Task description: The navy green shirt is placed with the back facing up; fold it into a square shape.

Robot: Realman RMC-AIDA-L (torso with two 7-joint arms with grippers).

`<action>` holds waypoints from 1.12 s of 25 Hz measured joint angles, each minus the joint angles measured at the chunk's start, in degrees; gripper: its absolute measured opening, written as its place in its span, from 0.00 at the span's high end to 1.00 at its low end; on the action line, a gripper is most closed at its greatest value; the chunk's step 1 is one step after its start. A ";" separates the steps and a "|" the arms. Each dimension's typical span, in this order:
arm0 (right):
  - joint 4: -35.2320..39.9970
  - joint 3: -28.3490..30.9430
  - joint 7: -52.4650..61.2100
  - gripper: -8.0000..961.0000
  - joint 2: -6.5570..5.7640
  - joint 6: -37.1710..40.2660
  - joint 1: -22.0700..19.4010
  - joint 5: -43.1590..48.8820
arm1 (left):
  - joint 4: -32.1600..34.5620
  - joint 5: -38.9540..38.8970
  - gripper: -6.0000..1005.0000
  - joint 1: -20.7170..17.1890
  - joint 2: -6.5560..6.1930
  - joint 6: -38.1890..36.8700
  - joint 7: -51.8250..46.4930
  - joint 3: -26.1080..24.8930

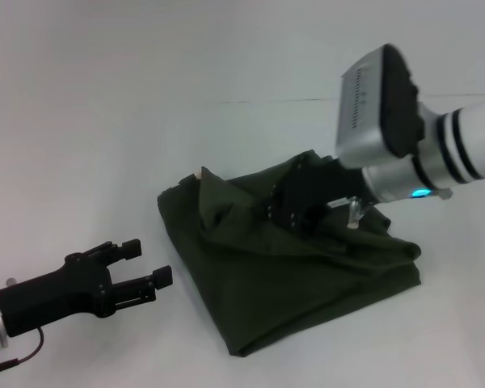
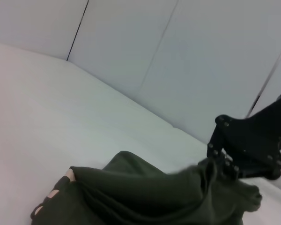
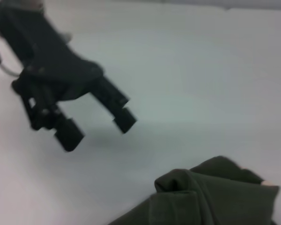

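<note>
the navy green shirt (image 1: 307, 275) is seen bunched and partly folded on the white counter (image 1: 105, 121), roughly centre-right in the head view, with creases across its top and a small pale patch showing at its far-left corner. the right hand (image 1: 295, 212) is pressed down into the upper middle of the shirt, fabric gathered around its black fingers; cloth is pinched between the fingertips, which are buried in the folds. in the left wrist view the same right hand (image 2: 225, 164) is seen at the raised edge of the shirt (image 2: 145, 197), touching the fabric. the left hand (image 1: 145, 271) is held off the counter near the shirt's left edge, apart from the cloth, fingers spread open and nothing gripped. in the right wrist view the left hand (image 3: 96, 126) is seen open above bare counter, the shirt (image 3: 210, 197) lying beside it.
</note>
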State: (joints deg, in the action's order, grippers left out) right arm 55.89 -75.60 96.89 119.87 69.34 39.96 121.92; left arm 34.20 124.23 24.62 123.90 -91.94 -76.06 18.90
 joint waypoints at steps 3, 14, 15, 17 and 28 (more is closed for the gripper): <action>0.15 3.64 -0.34 0.92 -0.04 -0.03 -0.92 -0.48 | 0.14 -0.10 0.10 0.08 -0.12 -0.07 -0.02 0.00; -4.35 18.81 -3.75 0.90 -0.08 -1.77 -2.42 -1.87 | -0.11 -0.92 0.10 0.78 -0.30 -0.19 -0.06 -0.01; -4.96 19.07 -3.86 0.90 -0.07 -2.51 -2.42 -1.97 | -0.16 -0.94 0.10 0.85 -0.30 -0.17 -0.08 -0.01; -6.24 19.22 -3.96 0.89 -0.06 -4.44 -2.43 -2.14 | -0.23 -0.98 0.10 1.02 -0.31 -0.17 -0.17 0.00; -12.14 19.41 -5.26 0.87 -0.03 -16.08 -2.30 -5.78 | -0.04 -1.02 0.10 1.32 -0.37 0.10 -1.57 0.00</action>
State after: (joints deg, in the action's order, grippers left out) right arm 43.75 -56.18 91.63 119.84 53.26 37.65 116.13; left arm 34.16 123.21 25.94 123.52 -91.84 -77.63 18.90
